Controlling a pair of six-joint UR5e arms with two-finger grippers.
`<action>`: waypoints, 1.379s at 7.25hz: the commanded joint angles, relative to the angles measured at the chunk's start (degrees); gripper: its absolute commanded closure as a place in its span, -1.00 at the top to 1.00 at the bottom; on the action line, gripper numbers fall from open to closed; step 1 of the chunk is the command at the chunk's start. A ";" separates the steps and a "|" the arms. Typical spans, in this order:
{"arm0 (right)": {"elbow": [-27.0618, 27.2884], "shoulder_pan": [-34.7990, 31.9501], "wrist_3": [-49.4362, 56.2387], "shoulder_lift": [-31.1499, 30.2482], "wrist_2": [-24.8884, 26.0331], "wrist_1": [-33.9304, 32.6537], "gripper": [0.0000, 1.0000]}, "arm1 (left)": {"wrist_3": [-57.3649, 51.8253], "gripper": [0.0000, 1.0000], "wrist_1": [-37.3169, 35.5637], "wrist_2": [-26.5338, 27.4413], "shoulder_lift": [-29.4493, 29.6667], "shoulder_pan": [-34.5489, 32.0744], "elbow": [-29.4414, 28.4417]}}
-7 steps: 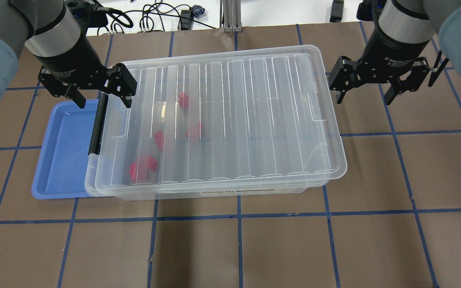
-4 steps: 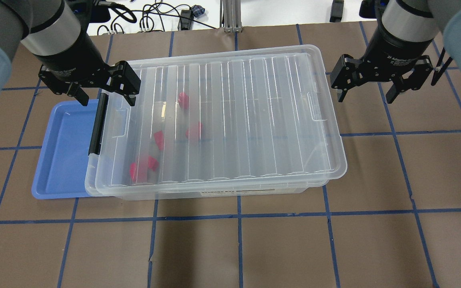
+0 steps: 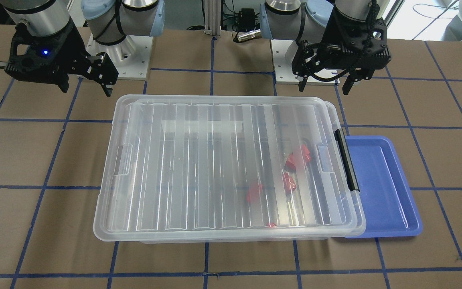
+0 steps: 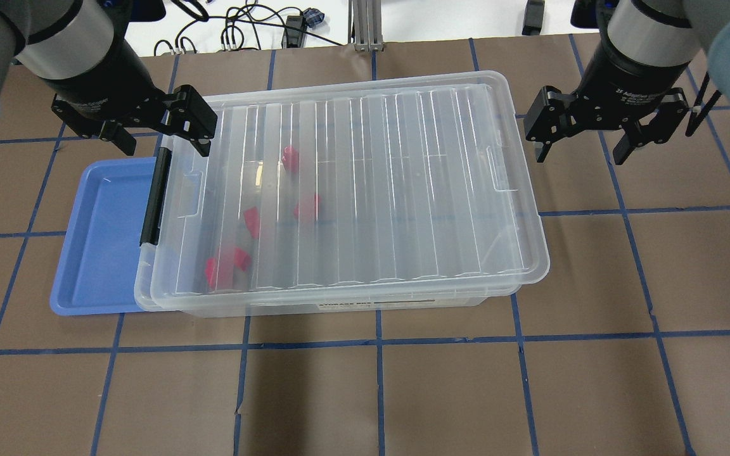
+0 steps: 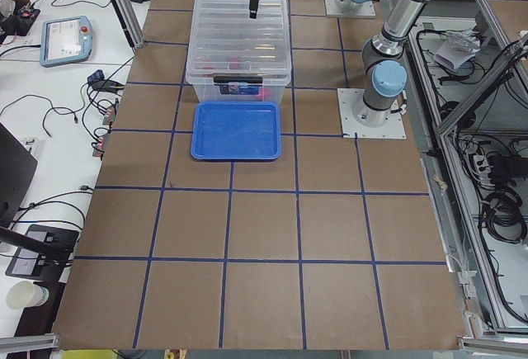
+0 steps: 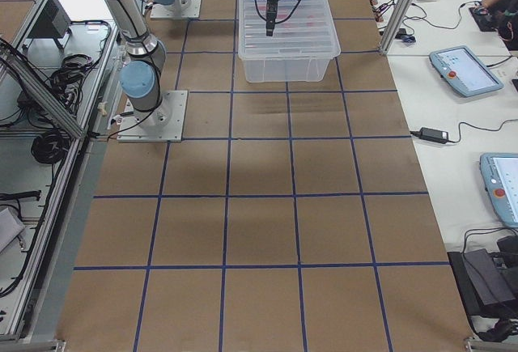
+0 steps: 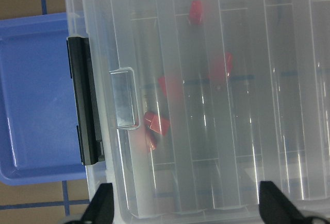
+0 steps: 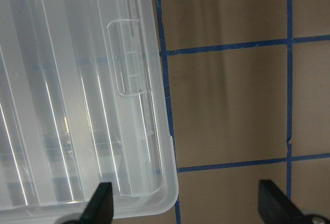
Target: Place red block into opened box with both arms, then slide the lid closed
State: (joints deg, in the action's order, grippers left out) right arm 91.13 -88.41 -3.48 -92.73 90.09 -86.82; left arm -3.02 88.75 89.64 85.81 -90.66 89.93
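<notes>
From my console I read the scene left to right; the blue tray (image 4: 96, 240) lay at the far left of the table (image 4: 593, 380), its right edge tucked under the box (image 4: 339, 306); the box was a large clear bin, and the black latch bar (image 4: 154, 196) on its left short end stood uncovered; through the ribbed plastic I counted several glossy red blocks (image 4: 251, 221) on the box floor, all in its left half, blurred by the cover above them; the lid (image 4: 403, 190), translucent with long parallel ribs and a recess at each short end, rested on top of the box but sat offset toward the right, so a strip of the box rim showed at the latch end while the lid overhung the right end. The left gripper (image 4: 163, 147) hung above the far left corner of the box, its jaws spread wide with one finger over the tray side and the other over the lid; it held nothing and I saw no contact; the right gripper (image 4: 579, 153) hovered just past the right short end, near the far corner, over bare table, jaws equally wide and empty.
</notes>
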 commanded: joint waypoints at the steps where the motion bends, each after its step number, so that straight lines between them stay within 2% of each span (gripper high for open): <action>1: -0.25 -0.09 -0.03 0.00 0.00 -0.28 1.00 | 0.21 1.00 -0.25 -0.87 -0.29 0.05 0.15; 9: 0.19 -0.09 -0.03 -0.26 0.08 -0.28 1.00 | 0.12 1.00 0.19 0.01 -1.17 0.22 1.21; 10: 0.54 -0.09 -0.21 -0.44 0.17 -0.28 1.00 | 0.64 1.00 0.10 -0.16 -0.39 0.39 -0.09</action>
